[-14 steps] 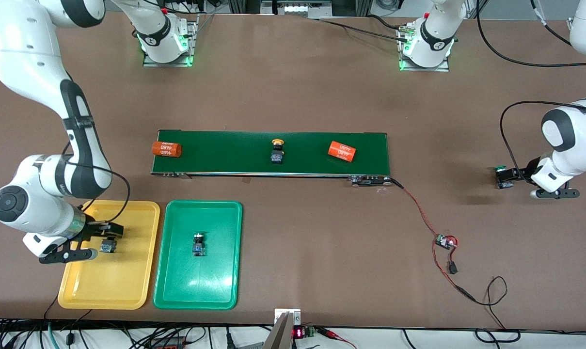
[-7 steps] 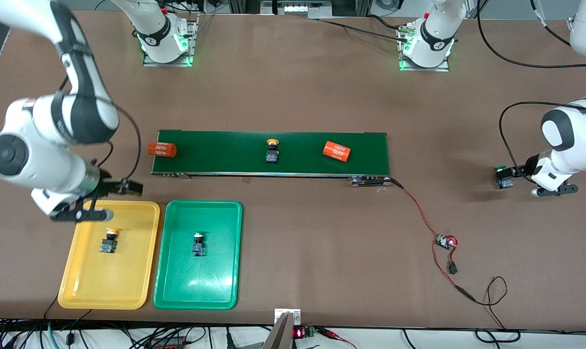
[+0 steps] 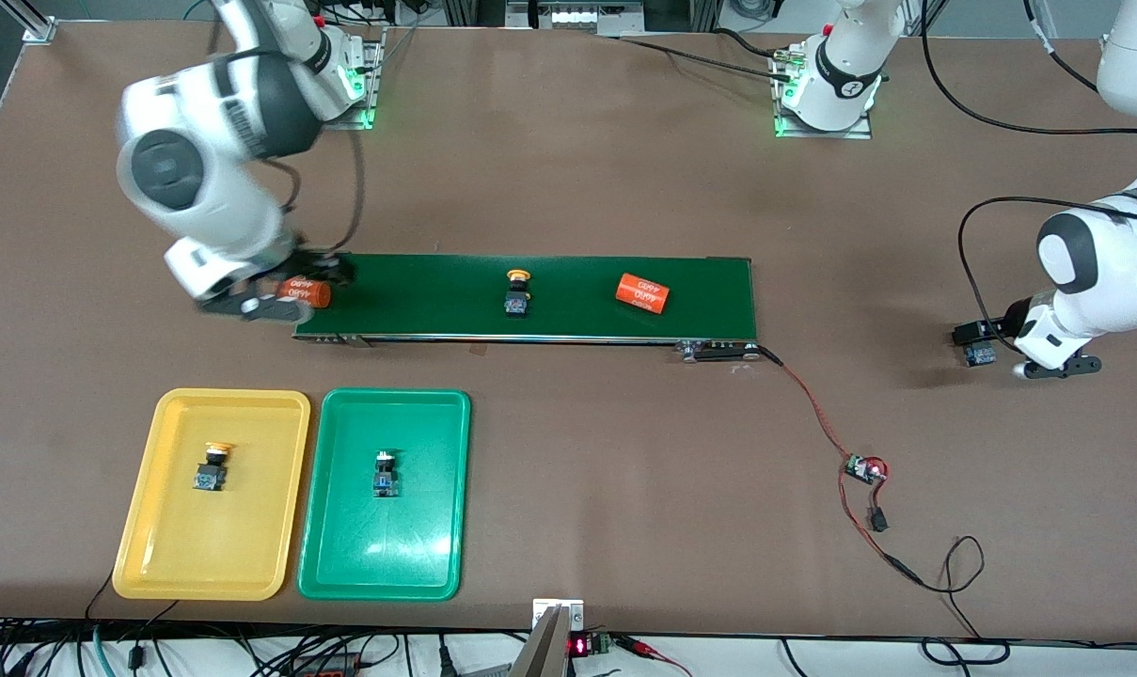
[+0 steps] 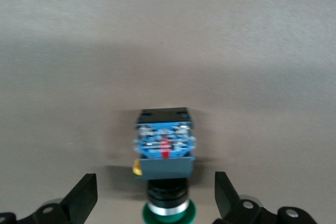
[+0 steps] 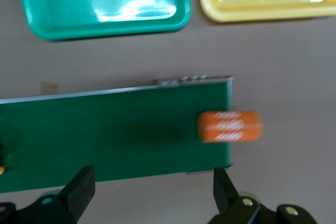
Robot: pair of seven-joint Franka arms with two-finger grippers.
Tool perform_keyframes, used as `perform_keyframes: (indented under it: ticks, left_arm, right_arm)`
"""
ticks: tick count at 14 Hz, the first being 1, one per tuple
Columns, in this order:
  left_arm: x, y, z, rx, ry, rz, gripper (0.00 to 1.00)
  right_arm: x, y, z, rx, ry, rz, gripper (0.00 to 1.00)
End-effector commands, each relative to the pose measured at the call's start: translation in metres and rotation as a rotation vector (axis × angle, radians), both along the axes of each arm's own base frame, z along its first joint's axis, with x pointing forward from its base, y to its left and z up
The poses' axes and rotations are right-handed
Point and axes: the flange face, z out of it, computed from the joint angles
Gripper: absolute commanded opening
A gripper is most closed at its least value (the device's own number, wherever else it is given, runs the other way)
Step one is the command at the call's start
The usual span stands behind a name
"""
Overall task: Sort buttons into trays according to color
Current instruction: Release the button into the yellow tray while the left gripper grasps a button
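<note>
A yellow-capped button [image 3: 213, 467] lies in the yellow tray [image 3: 154, 555]. A green-capped button [image 3: 386, 473] lies in the green tray [image 3: 342, 555]. A second yellow-capped button [image 3: 516, 291] rides on the dark-green conveyor belt [image 3: 577, 310]. The other green-capped button [image 3: 980, 354] lies on the table at the left arm's end. My left gripper [image 3: 980, 344] is open astride it; in the left wrist view the button [image 4: 165, 150] lies between the gripper's [image 4: 155, 200] spread fingers [image 4: 81, 198], untouched. My right gripper [image 3: 286, 290] is open and empty over the belt's end; it also shows in the right wrist view [image 5: 152, 190].
Two orange cylinders with white print lie on the belt, one [image 3: 303, 292] at the end under my right gripper, one [image 3: 642, 292] toward the left arm's end. A small circuit board [image 3: 864, 467] with red-black wires lies on the table near the belt's motor end.
My right gripper let go of the yellow-capped button in the yellow tray, rose and swung over the belt's end. Things on the belt drifted toward the right arm's end. My left gripper shifted slightly.
</note>
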Motion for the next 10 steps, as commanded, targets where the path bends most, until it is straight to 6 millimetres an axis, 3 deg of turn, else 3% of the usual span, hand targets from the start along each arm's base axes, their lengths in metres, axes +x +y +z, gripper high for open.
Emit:
perform_keyframes:
  ticks: [1, 3, 4, 5, 7, 10]
  left_arm:
    - [-0.004, -0.011, 0.000, -0.010, 0.017, -0.009, 0.44]
    - [0.001, -0.016, 0.010, -0.005, 0.015, -0.024, 0.07]
    - [0.005, -0.018, 0.024, 0.012, 0.011, -0.050, 0.00]
    - [0.007, -0.019, 0.038, 0.030, 0.016, -0.073, 0.00]
    - [0.020, -0.042, 0.074, 0.046, -0.025, -0.117, 0.00]
    - [0.031, -0.088, 0.113, 0.064, -0.052, -0.196, 0.00]
  right_arm:
    - [-0.028, 0.057, -0.022, 0.003, -0.015, -0.027, 1.00]
    - [-0.037, 0.093, -0.040, 0.025, -0.047, -0.045, 1.00]
    - [-0.038, 0.105, -0.049, 0.043, -0.067, -0.061, 1.00]
    - [-0.040, 0.117, -0.060, 0.059, -0.077, -0.051, 1.00]
    - [-0.043, 0.135, -0.078, 0.086, -0.098, -0.067, 1.00]
    - [-0.045, 0.145, -0.087, 0.102, -0.108, -0.055, 1.00]
